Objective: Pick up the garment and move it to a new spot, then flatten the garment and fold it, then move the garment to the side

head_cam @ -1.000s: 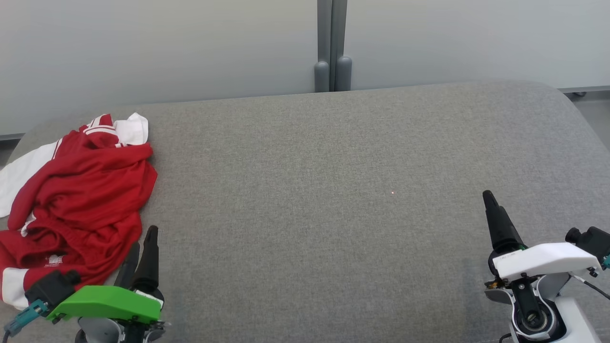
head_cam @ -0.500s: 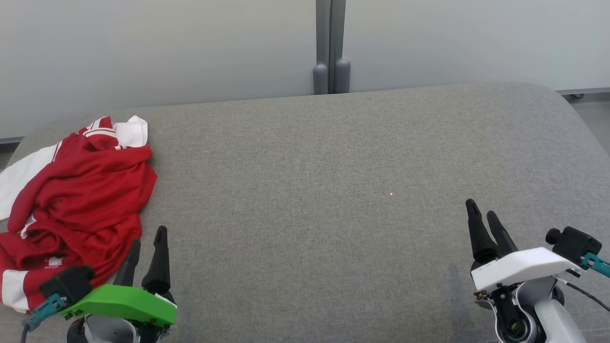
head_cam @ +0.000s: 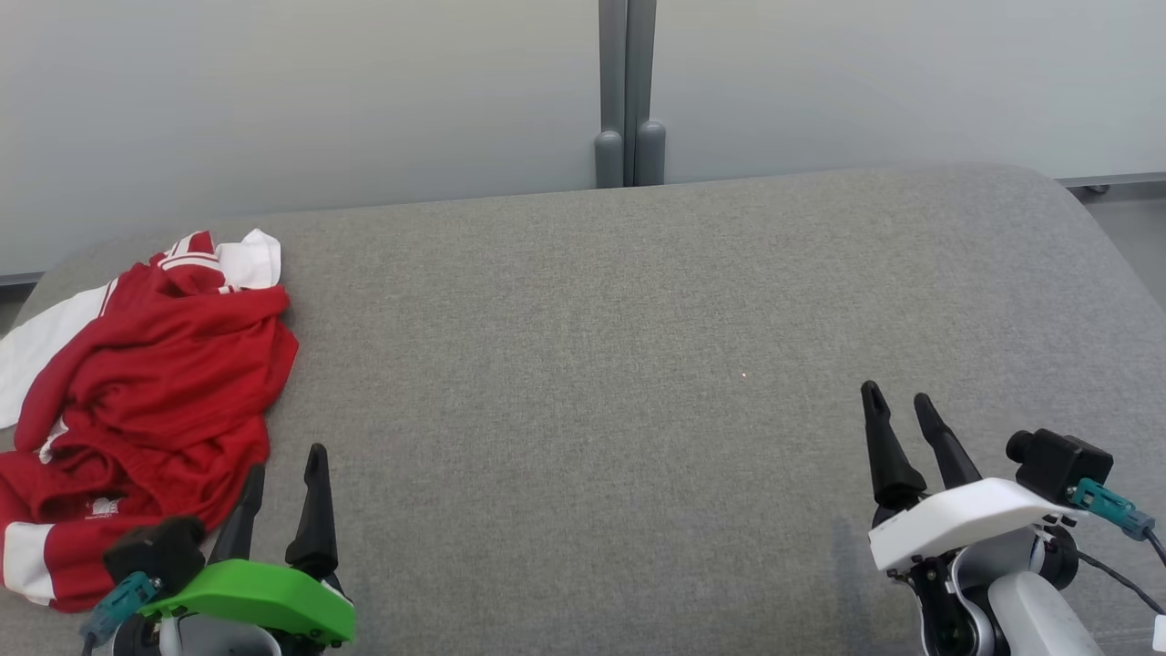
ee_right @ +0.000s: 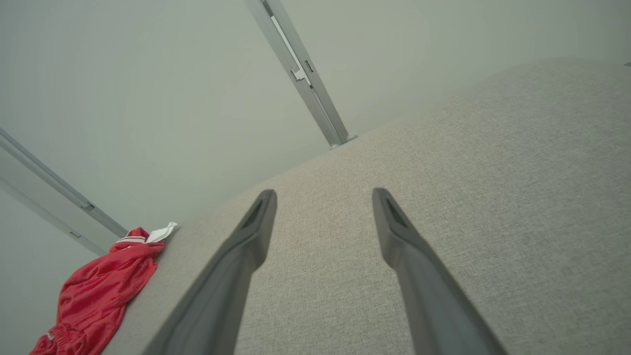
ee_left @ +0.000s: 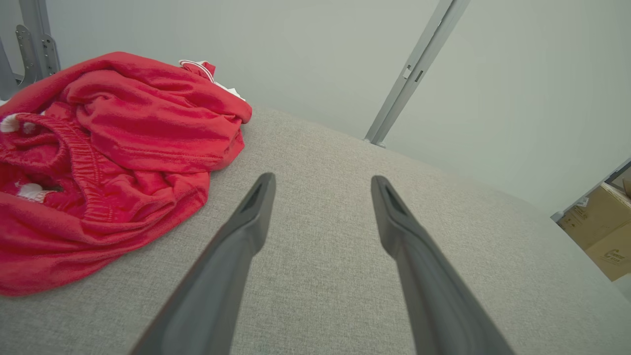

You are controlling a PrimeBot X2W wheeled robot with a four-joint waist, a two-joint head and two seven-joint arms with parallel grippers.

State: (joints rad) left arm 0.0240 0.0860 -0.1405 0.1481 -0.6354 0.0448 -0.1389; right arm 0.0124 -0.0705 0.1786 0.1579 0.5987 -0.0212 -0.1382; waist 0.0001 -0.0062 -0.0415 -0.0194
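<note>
- The garment [head_cam: 146, 383] is a crumpled red and white heap at the left end of the grey padded surface [head_cam: 592, 346]. It runs from near the far left corner down toward the near side.
- It's way too bunched up to say what kind of garment it is. In the left wrist view there's a gathered elastic band in the folds, and that's about all I can make out.
- A white part goes past the surface's left edge and gets cut off by the frame in the head view, so I can't tell how far it hangs.
- There's a small white print low on the red cloth, too tiny to read.
- The left gripper [head_cam: 287, 458] is near the left end of the surface on the near side, fingers spread wide with nothing between them. Its dark camera block covers the nearest bit of the heap in the head view.
- From the head it looks like one finger overlaps the hem, but the left wrist view shows bare grey fabric between finger and cloth, so they're just beside each other, not touching.
- The right gripper [head_cam: 897, 394] is near the right end, well apart from the heap, jaws gaping and empty. Its arm is cut off by the bottom of the frame.
- There's a tiny reddish dot [head_cam: 745, 375] on the surface right of centre, no idea what it is.
- A cardboard box [ee_left: 601, 231] past the surface is clipped by the left wrist view's edge, and its print is unreadable.
- The surface's near edge is out of frame.
</note>
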